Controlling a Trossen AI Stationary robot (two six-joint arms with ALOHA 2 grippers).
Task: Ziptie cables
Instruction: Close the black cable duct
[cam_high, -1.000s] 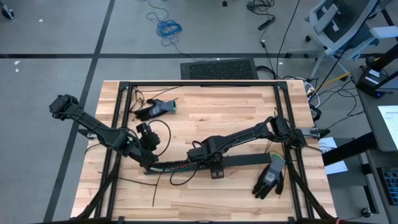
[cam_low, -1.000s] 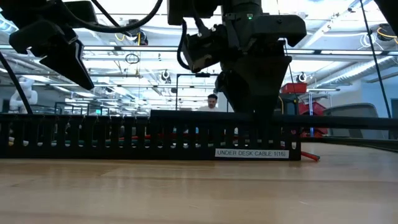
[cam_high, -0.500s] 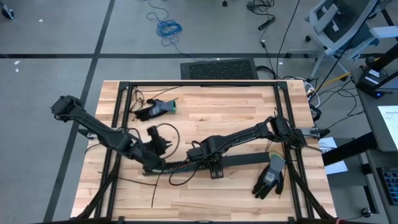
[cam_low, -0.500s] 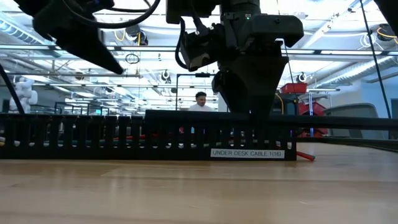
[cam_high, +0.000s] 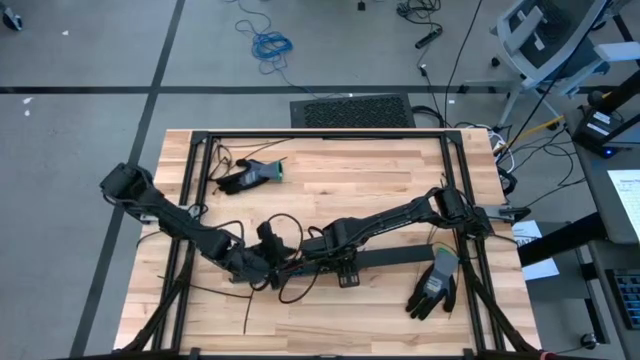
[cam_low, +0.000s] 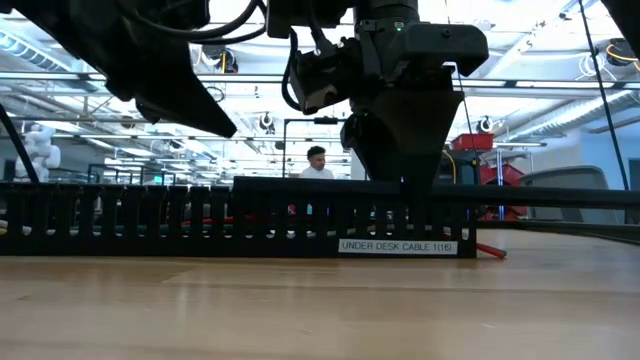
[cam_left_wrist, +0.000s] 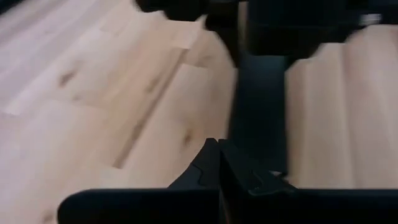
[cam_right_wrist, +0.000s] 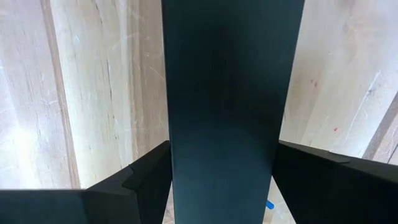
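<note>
Grey tiled floor (cam_high: 90, 60) surrounds the wooden table (cam_high: 330, 150); bright ceiling lights (cam_low: 250, 60), perhaps fluorescent, glow behind.

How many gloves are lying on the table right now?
2: one dark glove near the table's far left, one grey-and-black glove at its near right edge. The arms could hide others.

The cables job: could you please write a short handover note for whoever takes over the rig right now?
Left gripper: shut, holding nothing visible, low over the table by the duct's left end.
Right gripper: part open around the black slotted duct at mid-table.
Cables: mostly hidden at the duct; coloured bits show through its slots, and a blue bit beneath the right gripper.
Zip ties: loose black strips on the table's front left.
Done: no tie visible on the cables.
Left: pick up a tie and cinch it round the bundle.
</note>
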